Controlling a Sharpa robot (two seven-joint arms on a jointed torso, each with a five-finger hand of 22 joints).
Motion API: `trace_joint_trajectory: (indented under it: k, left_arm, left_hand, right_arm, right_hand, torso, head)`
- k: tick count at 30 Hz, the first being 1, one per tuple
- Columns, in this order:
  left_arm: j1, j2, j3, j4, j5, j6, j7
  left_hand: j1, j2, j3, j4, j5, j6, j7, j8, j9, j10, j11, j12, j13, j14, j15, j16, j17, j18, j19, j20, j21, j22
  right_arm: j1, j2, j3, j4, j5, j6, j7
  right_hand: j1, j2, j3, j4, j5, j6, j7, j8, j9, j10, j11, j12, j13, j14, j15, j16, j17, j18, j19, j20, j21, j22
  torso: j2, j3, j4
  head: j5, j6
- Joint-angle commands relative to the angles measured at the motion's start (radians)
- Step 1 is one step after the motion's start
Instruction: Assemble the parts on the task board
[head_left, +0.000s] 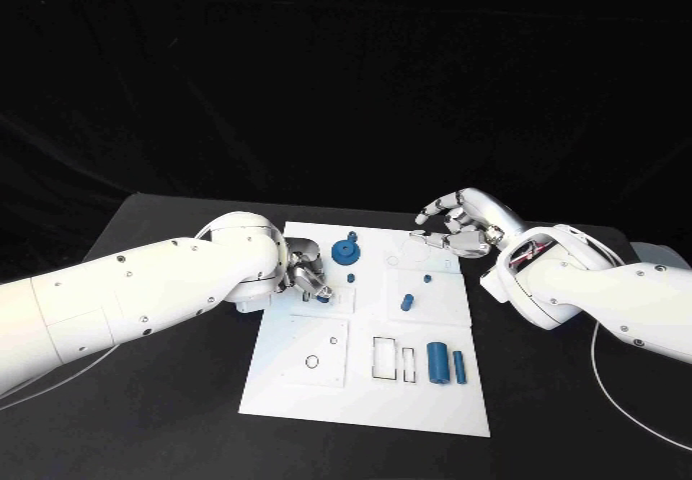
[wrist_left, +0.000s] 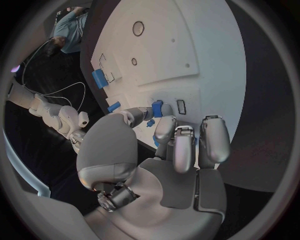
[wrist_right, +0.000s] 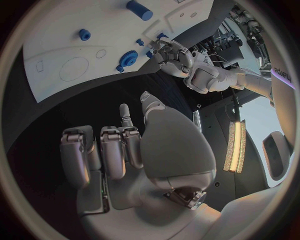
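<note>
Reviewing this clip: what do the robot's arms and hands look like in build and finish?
Both arms are glossy white, rounded shells dotted with small dark screws. Each ends in a silver metallic hand: the left hand and right hand have segmented fingers with smooth, pale grey pads and bulky rounded palm housings. A thin white cable loops on the table beside the right arm.

Hard light on white against a black ground

In the head view the task board (head_left: 368, 400) and both white arms glare nearly blown out, while the table (head_left: 173, 420) and the room from 9 through 12 to 3 o'clock sink into black. Shadows under the left hand (head_left: 306, 275) are short and soft. Both wrist views bend straight edges and darken at the rim; a bright lamp strip (wrist_right: 236, 146) glows at 3 o'clock in the right wrist view.
</note>
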Motion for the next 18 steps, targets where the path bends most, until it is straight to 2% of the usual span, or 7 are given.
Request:
trace_joint_trajectory:
  k: [1, 9, 18]
  left_arm:
    - [-0.006, 0.005, -0.005, -0.002, 0.013, 0.04, -0.009]
    - [-0.006, 0.011, -0.005, -0.007, 0.012, 0.041, -0.008]
    - [-0.006, 0.018, -0.005, -0.015, 0.012, 0.04, -0.008]
  left_hand:
    - [-0.002, 0.008, 0.043, -0.052, 0.0, 0.01, -0.009, 0.0, 0.0, 0.007, -0.004, 0.007, 0.004, 0.104, -0.009, 0.006, 0.263, -0.008, 0.004, -0.003, -0.002, 0.003]
    - [-0.024, 0.011, -0.027, -0.01, -0.005, 0.028, -0.014, -0.003, -0.001, 0.012, -0.008, 0.015, 0.014, 0.104, -0.013, 0.006, 0.263, -0.009, 0.009, -0.006, -0.002, 0.009]
    - [-0.033, 0.013, -0.075, 0.019, -0.011, 0.037, -0.016, -0.005, -0.002, 0.015, -0.01, 0.02, 0.019, 0.104, -0.015, 0.006, 0.263, -0.01, 0.014, -0.008, 0.0, 0.014]
  right_arm:
    - [-0.001, 0.0, 0.0, 0.002, -0.011, 0.01, -0.002]
    - [-0.001, 0.0, 0.0, 0.003, -0.011, 0.008, -0.001]
    - [-0.001, 0.001, 0.0, 0.002, -0.011, 0.007, -0.001]
  right_hand:
    - [-0.006, 0.003, -0.008, 0.0, 0.006, -0.009, 0.001, 0.005, 0.002, 0.041, -0.007, -0.007, 0.19, 0.088, -0.008, -0.006, 0.186, -0.006, 0.085, -0.009, -0.005, 0.238]
    - [-0.006, 0.003, -0.009, 0.0, 0.006, -0.01, 0.001, 0.006, 0.002, 0.041, -0.007, -0.008, 0.19, 0.087, -0.008, -0.006, 0.185, -0.005, 0.085, -0.009, -0.006, 0.238]
    - [-0.008, 0.002, -0.01, 0.001, 0.005, -0.01, 0.001, 0.006, 0.003, 0.04, -0.007, -0.008, 0.189, 0.087, -0.008, -0.006, 0.183, -0.005, 0.084, -0.009, -0.007, 0.237]
  torso:
    - [0.0, 0.0, 0.0004]
    - [0.0, -0.0005, 0.0016]
    - [0.0, -0.0009, 0.0017]
  head:
    - [-0.001, -0.003]
    - [-0.004, -0.004]
    - [-0.005, -0.005]
